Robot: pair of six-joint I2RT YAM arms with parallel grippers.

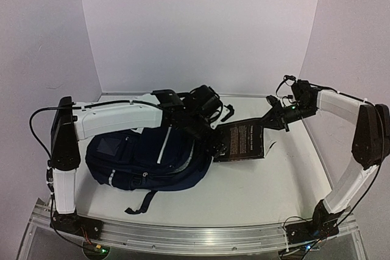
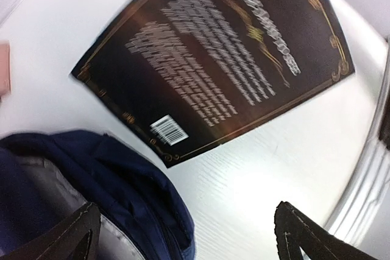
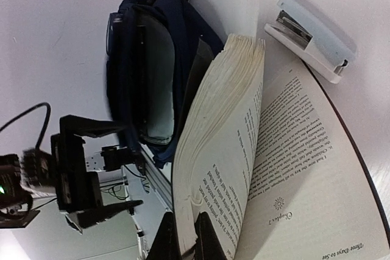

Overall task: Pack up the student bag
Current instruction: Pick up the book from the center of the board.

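Note:
The student bag (image 1: 146, 159), navy blue, lies on its side left of centre, its mouth toward the middle. Its open mouth shows a grey lining (image 3: 155, 71). A book with a dark cover (image 1: 244, 141) is tilted up just right of the bag. My right gripper (image 3: 186, 242) is shut on a thin edge of the book, and the book hangs open. My left gripper (image 2: 186, 238) hovers open over the bare table between the bag's rim (image 2: 122, 193) and the book's back cover (image 2: 213, 59), with nothing between its fingers.
A light grey stapler (image 3: 311, 38) lies on the table beyond the book. A pink object (image 2: 3, 68) peeks in at the left edge of the left wrist view. White walls enclose the table, and a metal rail (image 1: 195, 235) runs along its near edge.

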